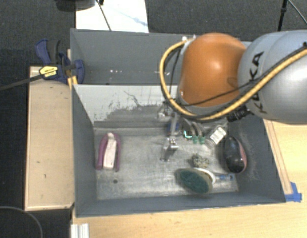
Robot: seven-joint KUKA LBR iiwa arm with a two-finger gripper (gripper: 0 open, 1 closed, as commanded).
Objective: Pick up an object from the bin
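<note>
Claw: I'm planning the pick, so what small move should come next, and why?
Probably shift the claw toward the dark green oval brush near the front of the bin: the claw hangs above bare floor, and the brush lies close by.

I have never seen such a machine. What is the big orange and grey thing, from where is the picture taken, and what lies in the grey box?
The big grey shape is a robot arm, and the orange dome is a cover on its wrist. The one camera looks down from above, a little from one side, and the arm comes in from the right of the picture.

The grey box is a metal bin. At the arm's end is the gripper, the tool that picks things up. It hangs over a bare part of the floor near the middle of the bin, and I see nothing held in it.

Four loose things lie in the bin:
- At the left is a purple and white bottle-like thing.
- At the front is a dark green oval brush.
- Just behind the brush is a small speckled lump.
- At the right is a black rounded thing.
</note>
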